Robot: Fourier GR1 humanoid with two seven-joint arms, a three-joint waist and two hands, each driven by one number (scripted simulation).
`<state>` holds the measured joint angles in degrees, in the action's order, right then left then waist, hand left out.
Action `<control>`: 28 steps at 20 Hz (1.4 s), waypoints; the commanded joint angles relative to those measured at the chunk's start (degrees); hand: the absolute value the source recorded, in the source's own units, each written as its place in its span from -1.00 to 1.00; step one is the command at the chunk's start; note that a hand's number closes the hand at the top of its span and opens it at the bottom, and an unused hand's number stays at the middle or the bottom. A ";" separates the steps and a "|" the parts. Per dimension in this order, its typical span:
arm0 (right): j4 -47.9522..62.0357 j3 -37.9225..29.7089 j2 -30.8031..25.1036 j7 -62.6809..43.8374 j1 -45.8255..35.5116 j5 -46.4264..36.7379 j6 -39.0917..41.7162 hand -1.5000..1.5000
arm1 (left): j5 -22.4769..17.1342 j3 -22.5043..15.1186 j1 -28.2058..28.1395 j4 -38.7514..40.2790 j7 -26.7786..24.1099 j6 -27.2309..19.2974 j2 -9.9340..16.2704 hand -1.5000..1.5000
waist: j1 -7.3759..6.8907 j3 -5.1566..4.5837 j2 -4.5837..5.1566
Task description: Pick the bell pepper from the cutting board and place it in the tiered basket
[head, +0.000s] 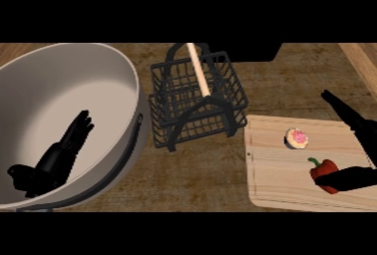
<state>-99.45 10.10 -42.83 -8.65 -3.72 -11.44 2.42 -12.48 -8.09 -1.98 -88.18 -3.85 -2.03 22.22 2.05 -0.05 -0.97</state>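
The right hand (pixel 352 178) is spread wide open at the red bell pepper (pixel 321 170) lying on the cutting board (pixel 280 189), a light, smooth, hollow thing probably best cupped round its broad body, not its stem.

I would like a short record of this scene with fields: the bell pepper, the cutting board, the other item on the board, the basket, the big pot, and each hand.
bell pepper: red, green stem, on the cutting board, lower right
cutting board: light wood, right side of the counter
pink-topped round item: on the board, above the pepper
tiered basket: black wire, wooden handle, centre, nothing seen inside
pot: large, pale, at left
left hand: open, over the pot
right hand: open, spread at the pepper
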 commanded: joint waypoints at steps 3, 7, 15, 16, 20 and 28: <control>-7.50 2.83 -16.88 -14.06 -1.92 -6.15 15.01 -1.00 | 0.59 -2.97 1.64 0.81 0.16 0.45 -3.44 0.00 | 0.60 -0.66 0.57; -17.04 3.79 -18.83 -24.23 -1.55 -0.97 23.34 -1.00 | 0.55 -2.44 3.68 2.87 0.39 1.28 -4.48 0.00 | 0.54 -0.32 0.72; -28.06 4.94 -14.91 -39.87 2.33 -0.11 24.74 -1.00 | 3.12 -2.25 6.74 9.31 -2.23 1.53 -8.09 0.00 | -0.12 -0.06 0.96; -26.22 5.76 -12.77 -40.89 1.54 -3.55 23.12 -1.00 | 4.29 -3.68 1.71 5.24 -3.85 1.68 -8.11 0.00 | -1.35 0.00 0.93; -25.69 7.91 -10.82 -42.01 2.52 -12.07 19.79 -1.00 | 4.82 -3.80 5.97 6.24 -0.44 0.35 -9.94 0.00 | -0.77 0.05 1.00; -18.03 12.91 -5.43 -43.86 4.61 -16.80 20.09 -1.00 | 3.25 0.05 7.61 9.30 -1.74 4.54 -8.55 0.00 | -1.42 0.02 1.19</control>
<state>-120.12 20.58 -51.29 -51.09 -0.17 -25.45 23.01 -8.78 -6.16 0.64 -85.08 -4.59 0.85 17.32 -0.10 0.65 -0.77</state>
